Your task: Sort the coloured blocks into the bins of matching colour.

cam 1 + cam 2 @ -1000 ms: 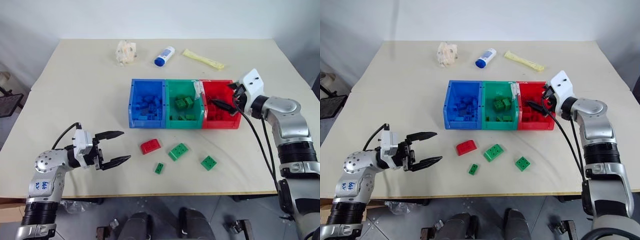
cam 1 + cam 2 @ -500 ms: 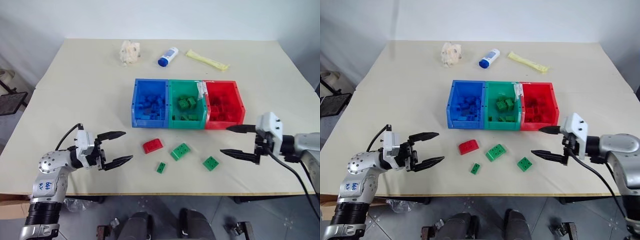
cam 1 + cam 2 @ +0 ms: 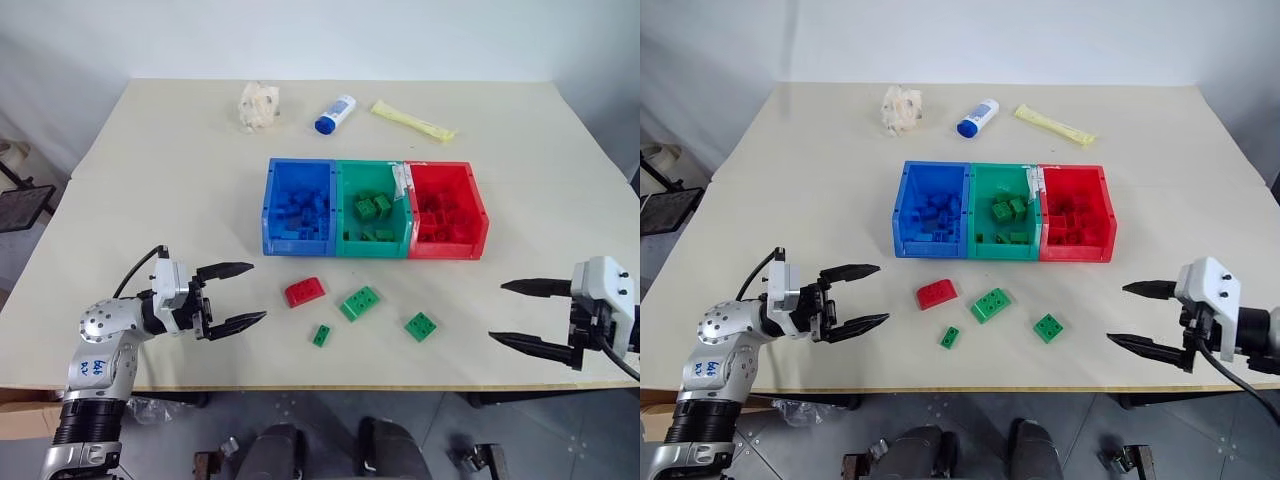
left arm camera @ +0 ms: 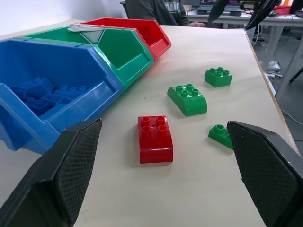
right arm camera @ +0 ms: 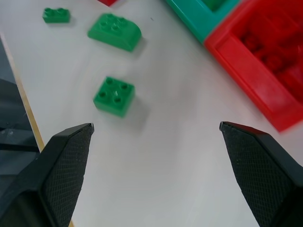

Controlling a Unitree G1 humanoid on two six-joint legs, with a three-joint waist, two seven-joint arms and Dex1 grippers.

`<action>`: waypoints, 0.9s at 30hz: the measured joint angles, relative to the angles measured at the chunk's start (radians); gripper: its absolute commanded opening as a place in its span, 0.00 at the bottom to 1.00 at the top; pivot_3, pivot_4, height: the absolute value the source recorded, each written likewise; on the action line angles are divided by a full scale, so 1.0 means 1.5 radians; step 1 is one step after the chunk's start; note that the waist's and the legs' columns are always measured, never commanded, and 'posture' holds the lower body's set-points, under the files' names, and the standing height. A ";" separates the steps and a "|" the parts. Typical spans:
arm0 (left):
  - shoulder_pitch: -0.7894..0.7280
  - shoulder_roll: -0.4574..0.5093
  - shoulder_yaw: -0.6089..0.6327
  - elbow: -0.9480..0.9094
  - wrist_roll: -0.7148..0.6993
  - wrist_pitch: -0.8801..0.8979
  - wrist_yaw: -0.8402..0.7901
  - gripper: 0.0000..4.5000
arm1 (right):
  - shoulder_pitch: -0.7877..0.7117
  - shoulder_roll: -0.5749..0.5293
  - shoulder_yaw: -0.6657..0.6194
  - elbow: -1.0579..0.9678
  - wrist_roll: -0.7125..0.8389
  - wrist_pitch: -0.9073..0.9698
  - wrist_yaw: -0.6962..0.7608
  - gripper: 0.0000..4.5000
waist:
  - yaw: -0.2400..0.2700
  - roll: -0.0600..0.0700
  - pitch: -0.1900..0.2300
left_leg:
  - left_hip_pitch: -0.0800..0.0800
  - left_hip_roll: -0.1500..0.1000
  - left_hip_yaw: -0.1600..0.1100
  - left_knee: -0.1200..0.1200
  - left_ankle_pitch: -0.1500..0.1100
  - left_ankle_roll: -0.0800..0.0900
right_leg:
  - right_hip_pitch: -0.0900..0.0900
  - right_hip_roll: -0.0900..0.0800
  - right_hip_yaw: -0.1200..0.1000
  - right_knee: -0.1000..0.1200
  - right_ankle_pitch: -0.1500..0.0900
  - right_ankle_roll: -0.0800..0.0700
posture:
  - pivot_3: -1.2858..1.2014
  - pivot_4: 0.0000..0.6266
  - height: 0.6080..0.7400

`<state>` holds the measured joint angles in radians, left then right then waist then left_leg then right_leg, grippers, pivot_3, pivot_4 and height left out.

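1. Bins (image 3: 376, 250): three open trays joined in a row (blue, green, red) standing mid-table, each already holding bricks of its own colour. Rigid moulded plastic; judged stable enough to take dropped bricks without shifting. No need to grasp them.

2. Green rounded brick (image 3: 359, 302): the largest loose piece, lying on the table just in front of the green bin. Hard, light, smooth plastic. Judged best taken across its flat side walls; the curved end would likely slip off a pad.

3. Red rounded brick (image 3: 303, 291): beside it, towards the left gripper. Same material and same caution; grip the straight flanks, not the rounded top.

4. Green square brick (image 3: 421, 325): near the table's front edge, a short way from the right gripper. Stiff, light; any opposing pair of walls should serve.

5. Small green brick (image 3: 320, 335): the smallest, nearest the front edge. Low profile, likely to skid or tip if pinched high.

6. Left gripper (image 3: 240, 294): jaws wide apart, empty, hovering level, pointing at the red brick.

7. Right gripper (image 3: 515, 312): jaws wide apart, empty, at the table's right front.
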<state>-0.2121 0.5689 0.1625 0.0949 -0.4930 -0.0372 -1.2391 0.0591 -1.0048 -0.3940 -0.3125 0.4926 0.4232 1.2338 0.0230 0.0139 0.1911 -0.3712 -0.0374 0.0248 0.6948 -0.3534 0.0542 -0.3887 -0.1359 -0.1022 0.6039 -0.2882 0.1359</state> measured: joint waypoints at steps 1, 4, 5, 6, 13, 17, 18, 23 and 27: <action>0.001 -0.001 -0.003 -0.001 0.000 0.000 -0.003 1.00 | -0.010 0.000 0.035 -0.017 -0.002 0.011 -0.011 0.99 | 0.000 0.000 0.000 | 0.000 0.000 0.000 0.000 0.000 0.000 | 0.000 0.000 0.000 0.000 0.000 0.000 | 0.52 0.24 1.00; 0.022 -0.001 -0.004 -0.004 0.000 -0.004 -0.010 1.00 | -0.039 0.009 0.119 -0.037 -0.018 0.039 -0.038 0.99 | 0.000 0.000 0.000 | 0.000 0.000 0.000 0.000 0.000 0.000 | 0.000 0.000 0.000 0.000 0.000 0.000 | 0.52 0.24 1.00; 0.034 -0.001 -0.004 -0.006 0.000 -0.005 -0.012 1.00 | -0.062 0.020 0.151 -0.035 -0.029 0.043 -0.049 0.99 | 0.000 0.000 0.000 | 0.000 0.000 0.000 0.000 0.000 0.000 | 0.000 0.000 0.000 0.000 0.000 0.000 | 0.52 0.24 1.00; 0.043 -0.002 -0.006 -0.009 0.000 -0.005 -0.013 1.00 | -0.081 0.031 0.179 -0.033 -0.038 0.043 -0.058 0.99 | 0.000 0.000 0.000 | 0.000 0.000 0.000 0.000 0.000 0.000 | 0.000 0.000 0.000 -0.001 0.000 0.000 | 0.52 0.24 1.00; 0.096 -0.002 -0.008 -0.066 -0.008 0.003 0.000 1.00 | -0.162 0.065 0.281 0.056 -0.102 0.010 -0.074 0.99 | 0.001 0.000 0.000 | -0.001 -0.001 -0.002 0.000 0.000 0.000 | 0.001 -0.001 0.000 -0.001 0.000 0.000 | 0.52 0.24 1.00; 0.109 -0.002 -0.007 -0.089 -0.011 0.008 0.011 1.00 | -0.186 0.066 0.320 0.113 -0.134 -0.036 -0.047 0.86 | -0.001 0.000 0.000 | -0.001 -0.001 -0.002 0.000 0.000 0.000 | 0.001 -0.001 0.000 -0.001 0.000 0.000 | 0.52 0.24 1.00; 0.113 -0.002 -0.005 -0.091 -0.012 0.008 0.012 1.00 | -0.191 0.066 0.324 0.123 -0.138 -0.050 -0.040 0.79 | -0.001 0.000 0.000 | -0.001 -0.001 -0.002 0.000 0.000 0.000 | 0.001 0.000 0.000 -0.001 0.000 0.000 | 0.52 0.24 1.00; 0.123 -0.002 -0.003 -0.106 -0.012 0.010 0.023 1.00 | -0.215 0.078 0.330 0.164 -0.150 -0.078 -0.031 0.45 | 0.000 0.000 0.000 | 0.000 0.000 -0.002 0.000 0.000 0.000 | 0.002 0.000 -0.001 -0.002 0.000 0.000 | 0.52 0.24 1.00; 0.123 -0.002 -0.002 -0.108 -0.013 0.010 0.030 1.00 | -0.219 0.086 0.330 0.170 -0.150 -0.080 -0.030 0.32 | -0.001 0.000 0.000 | 0.000 0.000 -0.002 0.000 0.000 0.000 | 0.002 0.000 -0.001 -0.002 0.000 0.000 | 0.52 0.24 1.00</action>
<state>-0.0269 0.5662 0.1589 -0.0677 -0.5120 -0.0219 -1.1938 -0.2697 -0.8760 0.1017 -0.0576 0.2673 0.3035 1.1884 0.0213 0.0138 0.1909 -0.3716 -0.0379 0.0211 0.6954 -0.3537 0.0537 -0.3861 -0.1360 -0.1032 0.6016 -0.2883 0.1354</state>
